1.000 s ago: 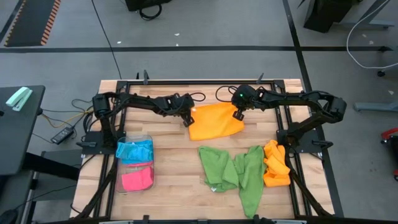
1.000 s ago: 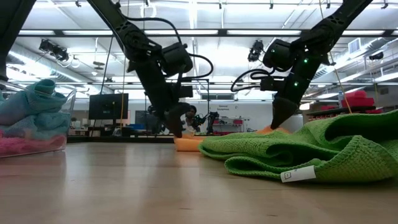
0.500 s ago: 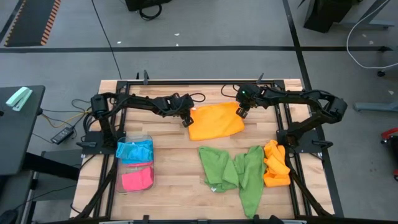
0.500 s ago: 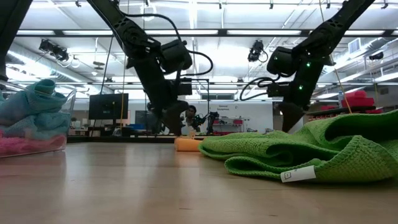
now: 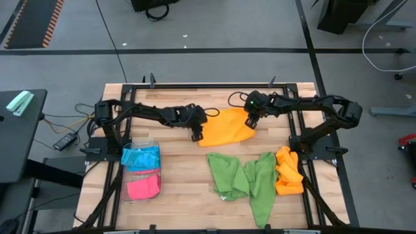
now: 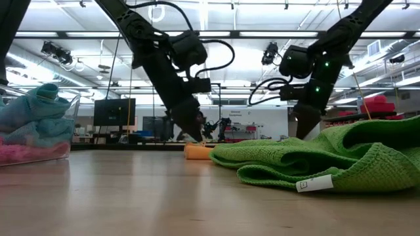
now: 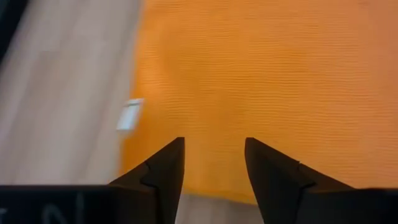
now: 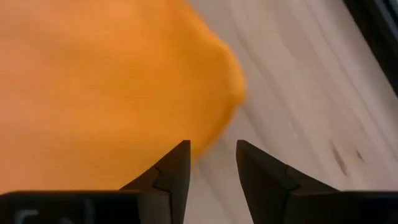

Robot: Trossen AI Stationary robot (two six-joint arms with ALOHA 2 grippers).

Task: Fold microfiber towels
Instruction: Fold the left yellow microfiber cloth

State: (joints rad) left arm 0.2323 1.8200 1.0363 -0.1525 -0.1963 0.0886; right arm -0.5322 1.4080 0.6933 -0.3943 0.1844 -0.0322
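Bare table (image 5: 175, 169) lies between the plastic tray (image 5: 140, 172) and green towels (image 5: 246, 179).

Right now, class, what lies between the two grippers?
In the high view, the orange towel spreads flat between the left gripper and the right gripper, both open over its opposite edges.

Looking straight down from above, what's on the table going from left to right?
Clear tray holding a blue towel and a pink towel → left gripper → flat orange towel → right gripper → crumpled orange towel. The green towels sit nearer, below the flat orange one.
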